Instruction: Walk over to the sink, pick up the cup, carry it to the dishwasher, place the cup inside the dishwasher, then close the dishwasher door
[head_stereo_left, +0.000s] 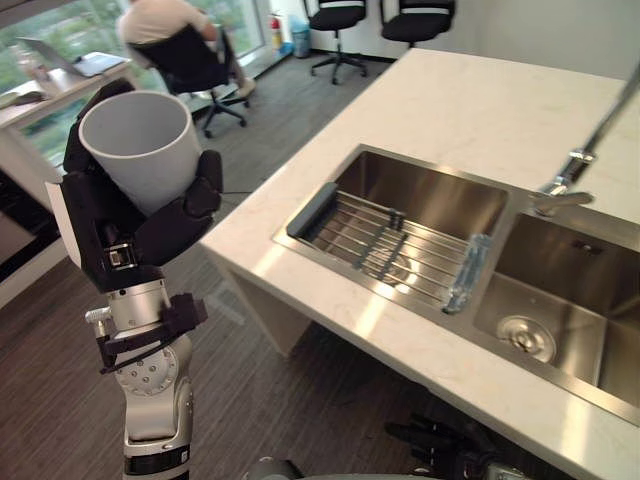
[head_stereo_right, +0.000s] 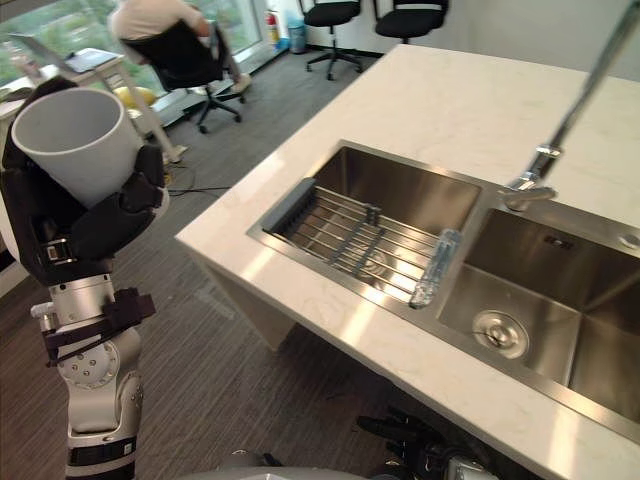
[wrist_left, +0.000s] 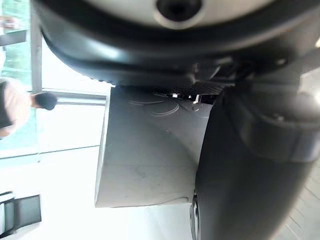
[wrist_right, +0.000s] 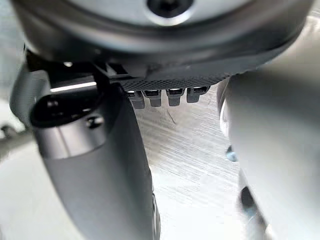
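Cup: pale grey cup (head_stereo_left: 140, 145) held up in the air at the robot's left, well apart from the sink; mouth turned up and slightly towards the camera; in the left wrist view its wall (wrist_left: 145, 160) lies against the palm
Left hand: left hand (head_stereo_left: 150, 235) grasping the cup; dark fingers curled round the lower half of the cup's wall, thumb (wrist_left: 240, 175) pressed on the opposite side; arm upright below it
Right hand: right hand (head_stereo_left: 435, 440) low at the near edge of the head views, under the counter's edge; it is open
Counter: pale stone counter (head_stereo_left: 470, 110) running from the far side to the near right, its corner pointing towards the raised hand
Sink: steel sink (head_stereo_left: 430, 195) with two basins set into the counter; wire rack (head_stereo_left: 385, 245) lying in the left basin; round drain (head_stereo_left: 527, 338) in the floor of the right basin
Tap: slim metal tap (head_stereo_left: 585, 150) rising from the counter behind the divide between the basins
Background: person (head_stereo_left: 165, 20) seated on a black chair by a desk (head_stereo_left: 70, 65) near the window; two more black chairs (head_stereo_left: 338, 25) at the far wall; dark wood-look floor (head_stereo_left: 270, 400) beside the counter
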